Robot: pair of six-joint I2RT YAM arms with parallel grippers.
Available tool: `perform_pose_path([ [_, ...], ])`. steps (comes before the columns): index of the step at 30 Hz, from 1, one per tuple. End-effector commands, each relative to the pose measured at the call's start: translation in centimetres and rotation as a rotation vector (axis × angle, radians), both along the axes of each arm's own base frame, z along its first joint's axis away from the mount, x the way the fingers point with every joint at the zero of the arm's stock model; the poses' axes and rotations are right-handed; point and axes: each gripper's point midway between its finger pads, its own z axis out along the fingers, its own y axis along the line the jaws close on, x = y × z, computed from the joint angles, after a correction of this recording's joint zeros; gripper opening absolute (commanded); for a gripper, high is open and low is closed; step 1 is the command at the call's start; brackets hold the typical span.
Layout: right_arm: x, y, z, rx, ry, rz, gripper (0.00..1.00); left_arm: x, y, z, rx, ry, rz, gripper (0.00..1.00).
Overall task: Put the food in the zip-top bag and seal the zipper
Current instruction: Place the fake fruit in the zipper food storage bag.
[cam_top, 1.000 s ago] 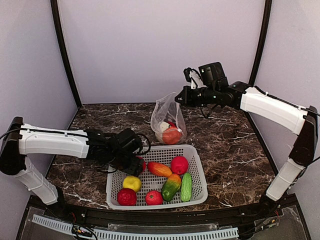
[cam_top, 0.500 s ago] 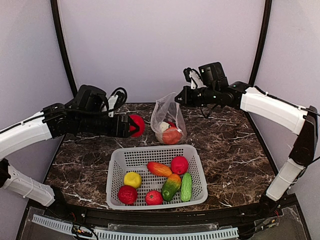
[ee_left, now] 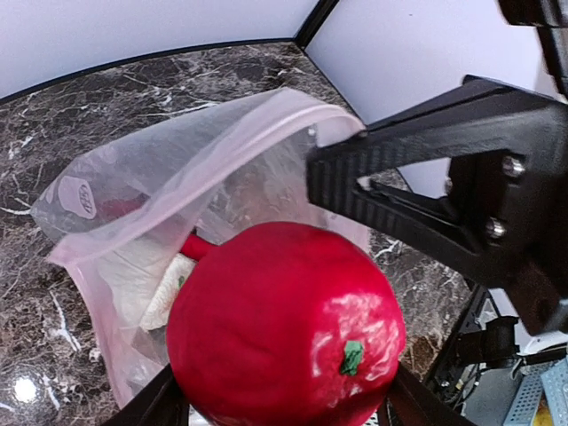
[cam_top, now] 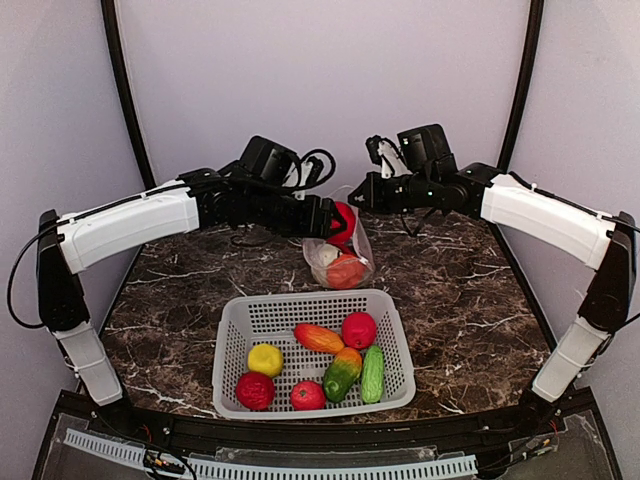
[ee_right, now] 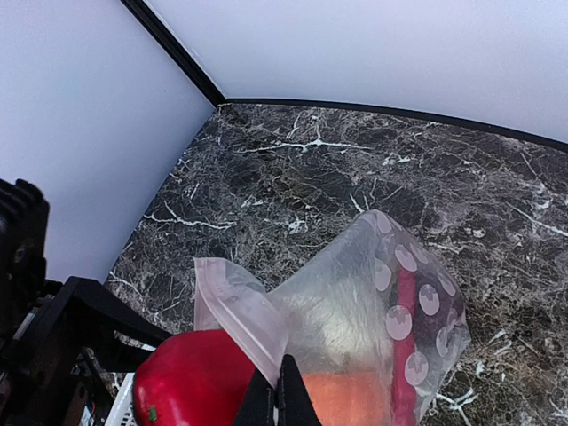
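Note:
My left gripper point(cam_top: 334, 220) is shut on a glossy red apple point(cam_top: 343, 222), which fills the left wrist view point(ee_left: 284, 324), right at the open mouth of the clear zip-top bag point(cam_top: 338, 252). My right gripper point(cam_top: 356, 194) is shut on the bag's top edge by the zipper strip point(ee_right: 240, 312) and holds it up; the apple also shows in the right wrist view point(ee_right: 191, 383). Inside the bag lie an orange fruit point(cam_top: 344, 270), something white point(cam_top: 328, 253) and a red piece. The white basket point(cam_top: 390, 310) in front holds several fruits and vegetables, among them a red apple point(cam_top: 359, 329), a yellow lemon point(cam_top: 264, 361) and a cucumber point(cam_top: 372, 373).
The basket stands near the front of the dark marble table point(cam_top: 450, 290). Black frame posts point(cam_top: 128, 110) rise at the back corners against the pale walls.
My left arm rose from the basket holding the red apple and swung right and back to the bag's mouth. My right gripper and the bag have not moved.

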Motion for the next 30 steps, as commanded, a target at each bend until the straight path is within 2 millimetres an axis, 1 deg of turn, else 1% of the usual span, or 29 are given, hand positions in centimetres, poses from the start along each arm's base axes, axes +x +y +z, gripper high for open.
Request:
perform_pose_path([
  [1,-0.6,0.2,2.7,0.050,-0.054,0.023,0.00,2.2,1.6,-0.7,0.122,-0.057,0.092,0.68],
  [2,-0.6,0.2,2.7,0.049,-0.054,0.024,0.00,2.9,2.0,-1.3,0.157,-0.065,0.116,0.68],
  [3,-0.6,0.2,2.6,0.047,-0.051,0.022,0.00,3.1,2.1,-1.3,0.165,-0.070,0.124,0.68],
  [4,-0.6,0.2,2.5,0.047,-0.050,0.024,0.00,3.5,2.3,-1.9,0.187,-0.069,0.136,0.68],
  [5,-0.6,0.2,2.4,0.046,-0.048,0.025,0.00,3.7,2.2,-1.8,0.188,-0.075,0.139,0.68],
  [6,-0.6,0.3,2.3,0.045,-0.046,0.027,0.00,4.0,2.2,-2.4,0.205,-0.072,0.143,0.68],
  [7,-0.6,0.3,2.3,0.046,-0.045,0.028,0.00,4.2,2.0,-2.1,0.203,-0.078,0.146,0.68],
  [8,-0.6,0.3,2.2,0.045,-0.045,0.029,0.00,4.4,1.9,-2.5,0.214,-0.074,0.147,0.68],
  [9,-0.7,0.3,2.2,0.046,-0.045,0.030,0.00,4.5,1.8,-2.3,0.211,-0.078,0.148,0.69],
  [10,-0.6,0.3,2.2,0.045,-0.044,0.028,0.00,4.6,1.7,-2.5,0.215,-0.077,0.148,0.69],
  [13,-0.6,0.4,2.2,0.045,-0.044,0.029,0.00,4.8,1.6,-2.3,0.215,-0.083,0.150,0.74],
  [16,-0.6,0.5,2.2,0.046,-0.045,0.030,0.00,4.6,1.4,-2.1,0.209,-0.082,0.136,0.79],
  [20,-0.6,0.5,2.3,0.046,-0.045,0.029,0.00,3.8,1.2,-1.4,0.181,-0.072,0.098,0.86],
  [21,-0.6,0.4,2.3,0.045,-0.046,0.028,0.00,3.4,1.2,-0.7,0.163,-0.074,0.088,0.86],
  [22,-0.5,0.4,2.3,0.044,-0.048,0.027,0.00,3.2,1.3,-0.8,0.162,-0.068,0.083,0.87],
  [23,-0.5,0.4,2.3,0.044,-0.048,0.027,0.00,2.7,1.5,0.1,0.140,-0.072,0.076,0.87],
  [24,-0.5,0.4,2.3,0.043,-0.048,0.027,0.00,2.3,1.8,-0.4,0.146,-0.062,0.074,0.87],
  [25,-0.5,0.4,2.3,0.043,-0.048,0.028,0.00,1.7,2.0,0.6,0.117,-0.064,0.065,0.87],
  [26,-0.5,0.4,2.3,0.043,-0.049,0.028,0.00,0.9,2.5,1.0,0.097,-0.055,0.056,0.87],
  [27,-0.5,0.4,2.4,0.043,-0.051,0.029,0.00,0.5,2.7,1.1,0.087,-0.052,0.054,0.87],
  [28,-0.5,0.4,2.4,0.040,-0.051,0.027,0.00,-0.3,3.3,1.1,0.071,-0.041,0.056,0.87],
  [29,-0.5,0.4,2.3,0.040,-0.049,0.027,0.00,-0.6,3.6,1.0,0.063,-0.035,0.060,0.86],
  [30,-0.5,0.4,2.4,0.038,-0.050,0.028,0.00,-1.1,4.3,0.7,0.053,-0.023,0.072,0.85],
])
